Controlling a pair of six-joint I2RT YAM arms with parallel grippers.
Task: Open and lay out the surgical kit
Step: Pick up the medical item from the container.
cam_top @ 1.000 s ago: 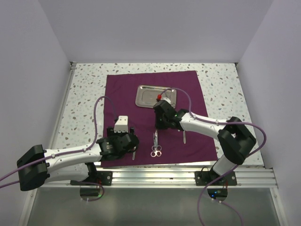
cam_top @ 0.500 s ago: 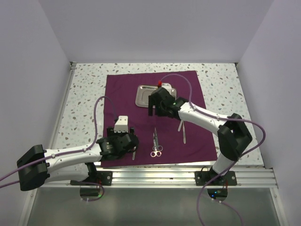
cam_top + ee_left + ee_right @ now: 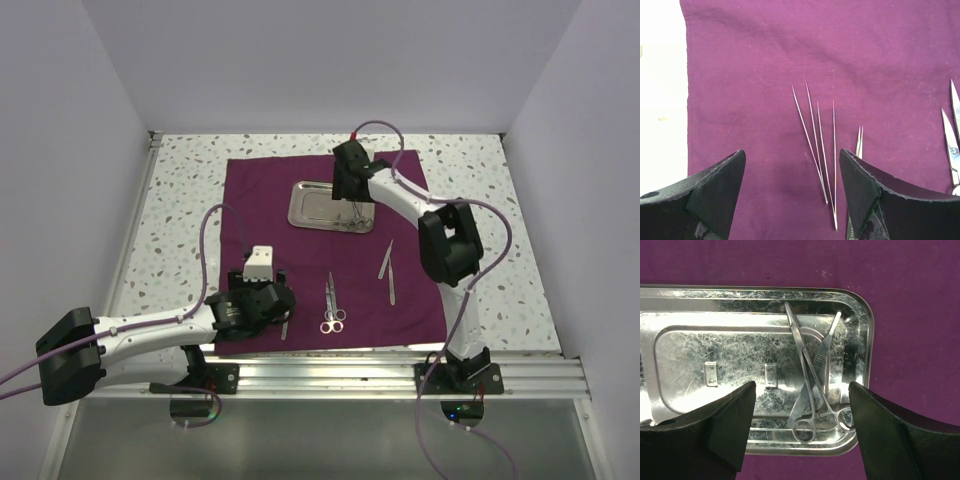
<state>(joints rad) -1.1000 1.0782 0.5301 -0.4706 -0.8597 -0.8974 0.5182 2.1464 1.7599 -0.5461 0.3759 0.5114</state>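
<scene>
The surgical kit's dark purple cloth (image 3: 270, 190) lies spread flat on the speckled table. On its far half sits the shiny steel tray (image 3: 312, 205). My right gripper (image 3: 352, 195) hangs open over the tray's right end. In the right wrist view, ring-handled forceps (image 3: 807, 385) and a flat steel handle (image 3: 827, 342) lie crossed in the tray (image 3: 715, 345) between my open right gripper (image 3: 802, 410). Scissors (image 3: 332, 305) and tweezers (image 3: 387, 270) lie on the near cloth. My left gripper (image 3: 792, 170) stands open low over thin steel probes (image 3: 817, 145) on the cloth (image 3: 765, 60).
White walls close in the table on three sides. An aluminium rail (image 3: 350, 375) runs along the near edge by the arm bases. Bare speckled tabletop (image 3: 180, 200) shows left and right of the cloth. Scissor blades (image 3: 952, 140) lie just right of my left gripper.
My right gripper opened near the scissors on the near cloth and swung away to the far side over the tray. The left arm has not moved.
</scene>
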